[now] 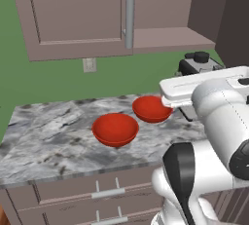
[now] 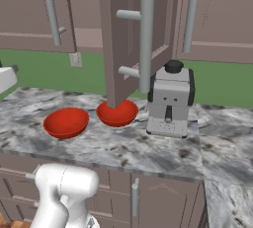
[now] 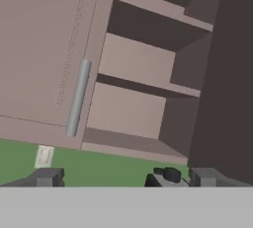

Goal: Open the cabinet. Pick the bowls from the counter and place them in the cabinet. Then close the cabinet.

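1. Cabinet [image 1: 78, 14]: left door shut, right door swung open, inner shelf [image 3: 141, 59] bare.
2. Two bowls on counter [image 1: 44, 136], under the cabinet: left bowl [image 1: 115, 129], right bowl [image 1: 151, 108] just beside it, apart.
3. Coffee machine [image 2: 170, 101] right of bowls.
4. Gripper [image 3: 123, 177]: jaws apart, holding nothing, facing the open cabinet.

Two glossy red bowls [image 1: 115, 129] [image 1: 151, 108] sitting on grey-white, dark-veined marbled worktop [image 1: 48, 136]; mauve-brown cabinet [image 1: 73, 9], grey bar handle [image 1: 129, 14]; green wall [image 1: 58, 80] showing behind.
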Robot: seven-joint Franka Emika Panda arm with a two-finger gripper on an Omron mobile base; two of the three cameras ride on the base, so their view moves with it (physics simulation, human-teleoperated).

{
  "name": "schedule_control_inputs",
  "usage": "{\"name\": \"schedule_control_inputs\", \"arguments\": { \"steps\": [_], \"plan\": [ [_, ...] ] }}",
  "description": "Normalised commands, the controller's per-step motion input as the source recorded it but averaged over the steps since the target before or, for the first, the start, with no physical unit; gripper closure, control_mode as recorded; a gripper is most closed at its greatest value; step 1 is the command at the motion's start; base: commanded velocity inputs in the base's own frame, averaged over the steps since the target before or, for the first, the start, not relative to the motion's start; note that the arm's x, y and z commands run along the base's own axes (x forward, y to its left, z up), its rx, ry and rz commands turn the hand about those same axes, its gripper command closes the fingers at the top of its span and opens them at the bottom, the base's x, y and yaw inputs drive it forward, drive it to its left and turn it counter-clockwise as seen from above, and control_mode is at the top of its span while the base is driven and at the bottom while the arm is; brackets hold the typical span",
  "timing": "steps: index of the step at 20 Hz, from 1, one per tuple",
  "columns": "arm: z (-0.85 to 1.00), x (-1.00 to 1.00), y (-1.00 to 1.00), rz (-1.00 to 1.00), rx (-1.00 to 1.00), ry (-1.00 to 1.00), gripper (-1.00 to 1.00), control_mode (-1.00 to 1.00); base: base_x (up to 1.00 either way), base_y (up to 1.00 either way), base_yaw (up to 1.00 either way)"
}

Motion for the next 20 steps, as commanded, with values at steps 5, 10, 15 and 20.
{"name": "schedule_control_inputs", "arguments": {
  "steps": [5,10,15,20],
  "plan": [
    [-0.01,0.21,-0.63,0.16,0.16,0.03,-1.0,-1.0,0.0,0.0,0.0],
    [-0.29,0.46,-0.6,0.17,0.12,0.0,-1.0,-1.0,0.0,0.0,0.0],
    [-0.31,0.5,-0.29,0.1,0.0,0.0,-1.0,-1.0,0.0,0.0,0.0],
    [-0.27,0.39,-0.32,0.06,0.0,-0.04,-1.0,-1.0,0.0,0.0,0.0]
  ]
}}
